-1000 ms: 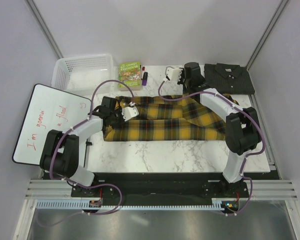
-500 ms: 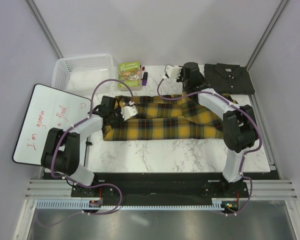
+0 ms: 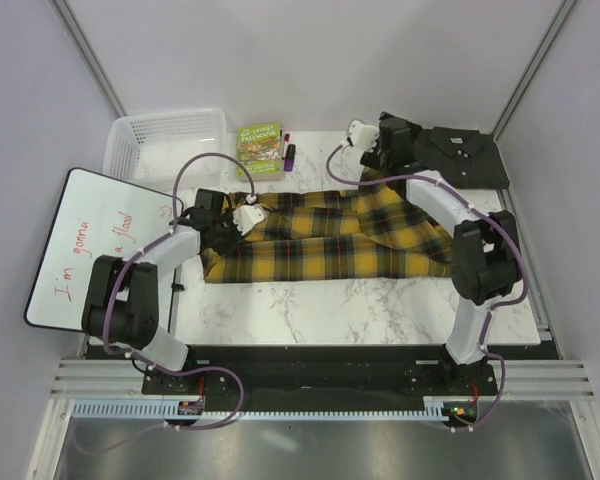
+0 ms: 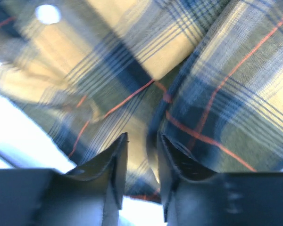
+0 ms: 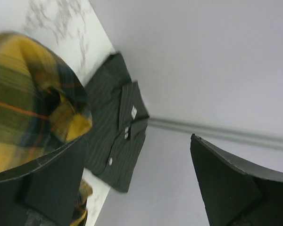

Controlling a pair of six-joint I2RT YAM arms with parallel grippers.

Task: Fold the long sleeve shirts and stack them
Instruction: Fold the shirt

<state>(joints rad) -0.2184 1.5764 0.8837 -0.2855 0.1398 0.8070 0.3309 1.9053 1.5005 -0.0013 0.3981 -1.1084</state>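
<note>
The yellow-and-black plaid shirt (image 3: 330, 235) lies stretched across the middle of the marble table (image 3: 330, 300). The dark charcoal shirt (image 3: 460, 155) sits folded at the back right corner. My left gripper (image 3: 235, 213) hovers low over the plaid shirt's left end. In the left wrist view its jaws (image 4: 142, 136) stand a little apart, with plaid cloth (image 4: 217, 70) just beyond them. My right gripper (image 3: 372, 148) is raised at the shirt's back right edge. Its jaws (image 5: 139, 139) are wide open and empty, with plaid cloth (image 5: 23, 94) beside one finger and the dark shirt (image 5: 115, 136) beyond.
A white plastic basket (image 3: 170, 140) stands at the back left, with a green book (image 3: 260, 145) and markers (image 3: 289, 152) next to it. A whiteboard (image 3: 100, 245) with red writing leans off the table's left edge.
Both grippers have opened and let go of the plaid cloth. The right gripper has moved back and right toward the dark shirt. The left gripper has shifted slightly left.
</note>
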